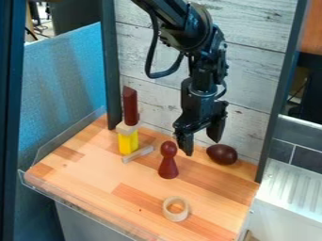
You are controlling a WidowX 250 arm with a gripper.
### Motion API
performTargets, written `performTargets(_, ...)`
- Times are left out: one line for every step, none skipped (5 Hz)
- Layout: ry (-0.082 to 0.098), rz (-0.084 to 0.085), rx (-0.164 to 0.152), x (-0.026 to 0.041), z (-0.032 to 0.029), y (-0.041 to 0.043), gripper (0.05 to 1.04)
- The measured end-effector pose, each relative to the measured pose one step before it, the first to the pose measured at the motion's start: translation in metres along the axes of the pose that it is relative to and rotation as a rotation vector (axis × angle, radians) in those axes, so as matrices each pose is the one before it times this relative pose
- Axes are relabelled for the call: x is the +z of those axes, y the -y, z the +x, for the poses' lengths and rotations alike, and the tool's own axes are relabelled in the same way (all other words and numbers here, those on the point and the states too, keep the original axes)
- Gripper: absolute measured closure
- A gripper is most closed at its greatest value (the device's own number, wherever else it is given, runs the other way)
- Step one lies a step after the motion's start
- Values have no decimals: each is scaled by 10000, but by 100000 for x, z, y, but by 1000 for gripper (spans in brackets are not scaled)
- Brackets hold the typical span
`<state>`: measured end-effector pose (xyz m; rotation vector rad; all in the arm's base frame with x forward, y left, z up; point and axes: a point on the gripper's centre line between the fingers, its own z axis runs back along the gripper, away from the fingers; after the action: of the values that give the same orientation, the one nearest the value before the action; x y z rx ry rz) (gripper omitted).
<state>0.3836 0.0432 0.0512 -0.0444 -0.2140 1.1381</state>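
The black gripper (202, 145) hangs over the back right of the wooden table, its two fingers apart with nothing seen between them. Just right of it lies a dark brown egg-shaped object (222, 154). To its left and nearer the camera, a dark red peg-shaped figure (168, 162) stands upright. Farther left is a stack: a yellow block (128, 142) at the bottom, a light wooden piece (127, 128) on it, and a tall dark red block (130, 106) upright on top. A light wooden stick (138, 154) lies beside the yellow block. Toward the front lies a wooden ring (175, 209).
The wooden table (94, 176) has a clear raised rim at its left and front edges. A whitewashed plank wall (252, 70) rises behind it, between dark posts. A white ribbed surface (290, 188) adjoins on the right.
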Motion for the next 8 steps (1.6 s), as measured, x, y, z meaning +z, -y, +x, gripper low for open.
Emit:
performTargets(-184, 318, -22, -1310, -365, -483, 83)
performTargets(282, 9, -220, -411, 264, -496, 83)
performTargets(888, -134, 147, 1330, 1440, -847, 83)
performTargets(1808, -42, 481, 1694, 994, -1441, 83)
performTargets(1947, -202, 443, 1565, 407, -719, 83)
performTargets(915, 142, 278, -178, 818, -819, 83)
performTargets(701, -32, 346, -161, 998, 110, 83)
performTargets(511, 128, 536, -1106, 1337, 722, 83)
